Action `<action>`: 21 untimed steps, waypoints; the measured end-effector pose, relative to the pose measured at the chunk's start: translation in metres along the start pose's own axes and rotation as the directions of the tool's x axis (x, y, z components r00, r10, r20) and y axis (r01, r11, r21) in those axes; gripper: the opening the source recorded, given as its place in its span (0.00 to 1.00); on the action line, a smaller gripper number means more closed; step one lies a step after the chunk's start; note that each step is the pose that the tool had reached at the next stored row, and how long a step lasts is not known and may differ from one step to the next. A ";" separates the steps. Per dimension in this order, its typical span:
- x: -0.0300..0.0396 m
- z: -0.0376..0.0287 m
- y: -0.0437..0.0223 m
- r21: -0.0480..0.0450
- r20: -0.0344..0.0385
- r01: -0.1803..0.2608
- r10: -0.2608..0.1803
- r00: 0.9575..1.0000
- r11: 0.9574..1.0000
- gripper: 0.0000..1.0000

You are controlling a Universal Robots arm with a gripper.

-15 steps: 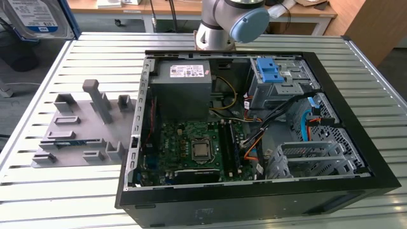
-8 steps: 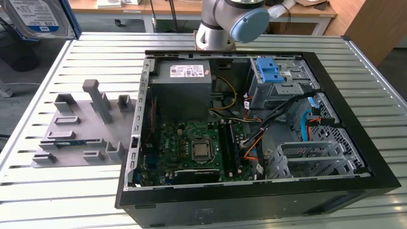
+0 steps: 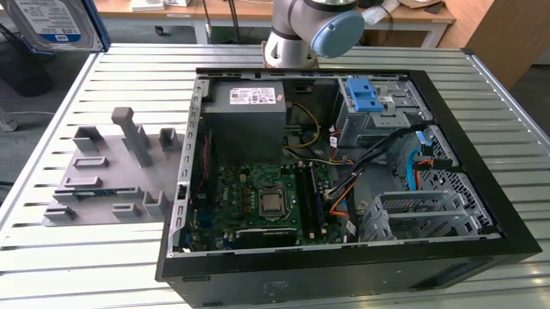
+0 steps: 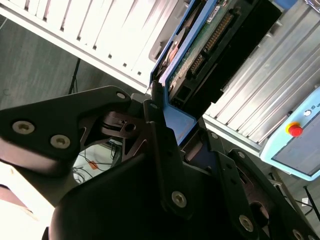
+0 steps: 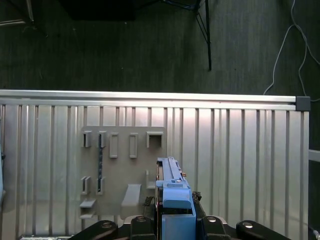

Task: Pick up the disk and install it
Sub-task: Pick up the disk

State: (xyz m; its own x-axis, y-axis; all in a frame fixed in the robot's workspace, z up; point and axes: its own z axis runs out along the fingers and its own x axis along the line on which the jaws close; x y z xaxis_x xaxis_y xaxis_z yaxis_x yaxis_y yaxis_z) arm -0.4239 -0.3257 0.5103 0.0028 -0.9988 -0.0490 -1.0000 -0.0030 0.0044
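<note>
Hanging clear of the table (image 3: 86, 257), the disk (image 3: 51, 22) sits in the upper corner on the exterior view's left, label side showing, well apart from the open case (image 3: 344, 264). The pincer (image 5: 176, 222) is closed on it: in both wrist views the black fingers (image 4: 159, 145) press against its two sides, with the blue rail sticking out between them. The second wrist view shows the disk (image 4: 210, 35) from its green board side, with the connector row at one end. In the first wrist view the disk (image 5: 172, 195) is edge-on above the slatted table, with the grey holder (image 5: 120, 165) lying flat beyond it.

On the table, the holder (image 3: 112, 174) lies just beside the case on the exterior view's left, its slots standing up. Inside the case I can make out the power supply (image 3: 249, 116), the mainboard (image 3: 266, 199) below it, a cage with a blue latch (image 3: 369, 103), and a second metal cage (image 3: 421, 212) nearer the front. The arm (image 3: 310, 26) stands behind the case.
</note>
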 end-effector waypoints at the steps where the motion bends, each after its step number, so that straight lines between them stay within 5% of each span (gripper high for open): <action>1: 0.0000 0.0000 -0.0001 0.000 0.001 0.000 0.000 1.000 1.000 0.36; 21: 0.0001 0.0000 -0.0024 0.000 0.022 0.003 -0.003 1.000 1.000 0.36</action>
State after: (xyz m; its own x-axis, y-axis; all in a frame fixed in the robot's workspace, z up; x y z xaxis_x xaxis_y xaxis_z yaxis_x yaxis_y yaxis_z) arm -0.4215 -0.3258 0.5103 0.0057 -0.9974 -0.0712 -1.0000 -0.0060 0.0043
